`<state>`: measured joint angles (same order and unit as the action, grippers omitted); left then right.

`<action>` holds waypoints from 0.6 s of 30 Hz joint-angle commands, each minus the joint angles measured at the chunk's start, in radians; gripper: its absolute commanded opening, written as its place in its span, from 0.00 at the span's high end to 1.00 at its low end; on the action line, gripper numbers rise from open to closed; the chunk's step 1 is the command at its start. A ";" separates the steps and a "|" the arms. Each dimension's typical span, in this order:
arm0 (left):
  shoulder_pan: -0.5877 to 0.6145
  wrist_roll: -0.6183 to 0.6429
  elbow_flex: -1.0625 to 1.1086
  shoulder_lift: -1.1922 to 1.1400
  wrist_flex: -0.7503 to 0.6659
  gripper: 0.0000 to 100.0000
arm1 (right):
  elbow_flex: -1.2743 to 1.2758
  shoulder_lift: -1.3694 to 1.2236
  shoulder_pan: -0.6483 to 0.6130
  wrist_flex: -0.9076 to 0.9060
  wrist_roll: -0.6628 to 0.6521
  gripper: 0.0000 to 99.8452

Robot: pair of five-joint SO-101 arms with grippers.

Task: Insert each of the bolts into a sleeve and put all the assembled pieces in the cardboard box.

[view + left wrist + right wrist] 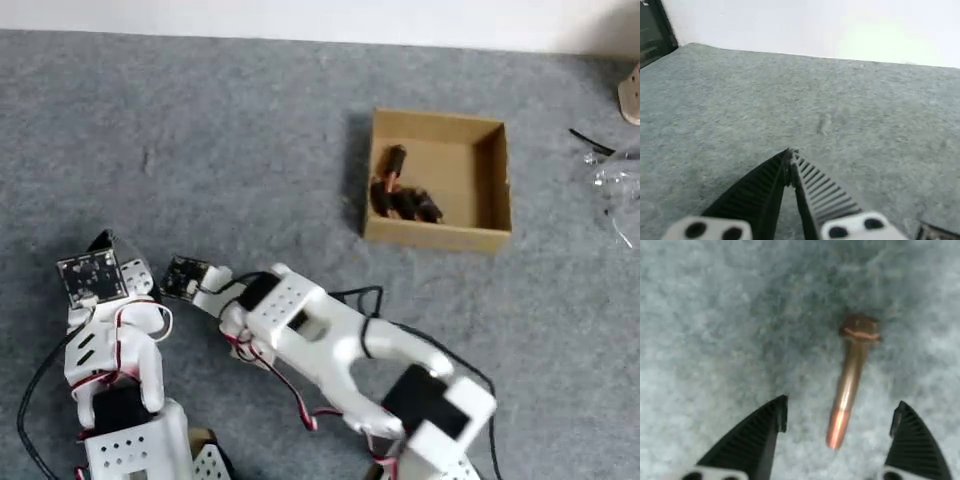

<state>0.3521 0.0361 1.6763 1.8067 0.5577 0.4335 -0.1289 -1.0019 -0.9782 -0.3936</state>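
A copper bolt (850, 380) lies on the grey carpet, its hexagonal head pointing away from the wrist. My right gripper (840, 417) is open just above it, and the bolt's tip lies between the two black fingers (765, 432). In the high view the right arm (300, 320) leans over to the left and covers the bolt. My left gripper (791, 154) is shut and empty over bare carpet, and its arm (105, 330) stands at the lower left. The cardboard box (487, 175) sits at the back right and holds a few dark sleeves with bolts in them (400, 195).
Clear plastic pieces and a black cable (605, 165) lie by the right edge, with a beige object (631, 93) behind them. A white wall bounds the far side. Open carpet (200, 150) stretches between the arms and the box.
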 commanded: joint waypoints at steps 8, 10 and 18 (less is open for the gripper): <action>0.008 0.008 0.019 0.015 -0.021 0.99 | -0.154 -0.094 0.113 0.019 -0.015 0.70; 0.005 0.008 0.019 0.015 -0.023 0.99 | -0.156 -0.068 0.117 -0.012 -0.011 0.70; 0.004 0.006 0.019 0.015 -0.023 0.99 | -0.148 0.274 0.180 -0.137 0.157 0.70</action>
<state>0.3521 0.0361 1.6763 1.8082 0.5577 0.3261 -0.0338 -0.8807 -1.0748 -0.3230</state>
